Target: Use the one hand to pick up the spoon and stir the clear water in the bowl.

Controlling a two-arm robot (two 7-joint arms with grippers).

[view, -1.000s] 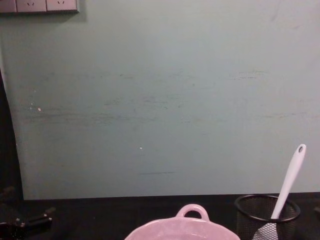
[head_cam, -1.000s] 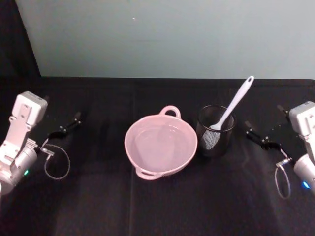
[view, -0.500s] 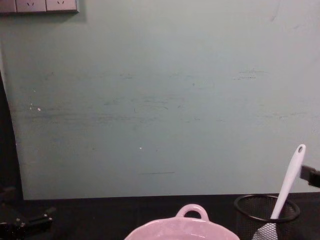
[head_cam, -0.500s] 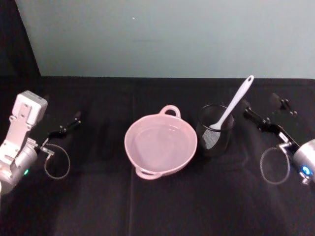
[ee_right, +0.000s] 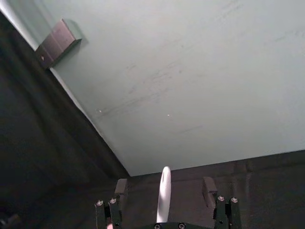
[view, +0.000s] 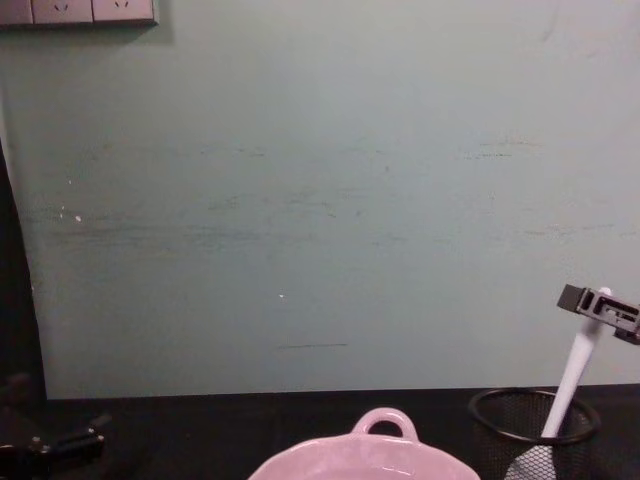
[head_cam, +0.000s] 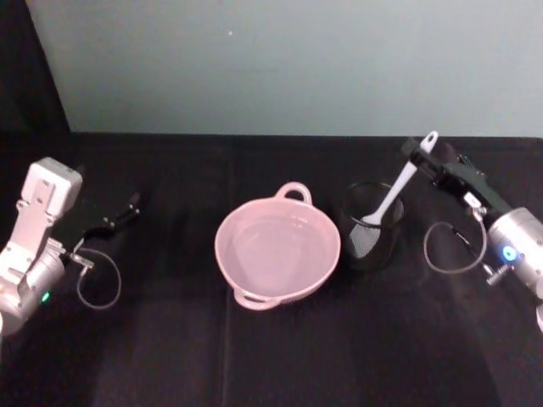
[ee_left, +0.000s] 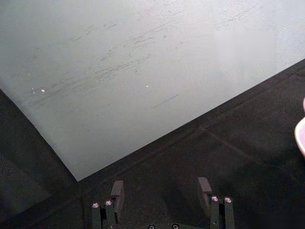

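The white spoon [head_cam: 397, 188] stands tilted in a black wire-mesh cup [head_cam: 371, 229], paddle head down and handle end up. My right gripper [head_cam: 429, 153] is at the top of that handle and is open. Its fingers [ee_right: 121, 187] stand on either side of the spoon [ee_right: 164, 194] without closing on it. From the chest the right gripper [view: 600, 305] shows at the spoon's [view: 573, 372] tip. The pale pink bowl [head_cam: 277, 251] holds clear water just left of the cup. My left gripper [head_cam: 119, 215] rests open at the far left, well away from the bowl.
A black cloth covers the table [head_cam: 271, 356], with a pale green wall [view: 320, 200] behind it. Cable loops hang by both arms, one at the right [head_cam: 450, 248]. The bowl's loop handle [view: 384, 423] and the mesh cup [view: 530, 418] sit low in the chest view.
My right arm has swung inward and up from the table's right side to the spoon's handle end, and its open fingers now straddle it. The left arm, bowl and cup have not moved.
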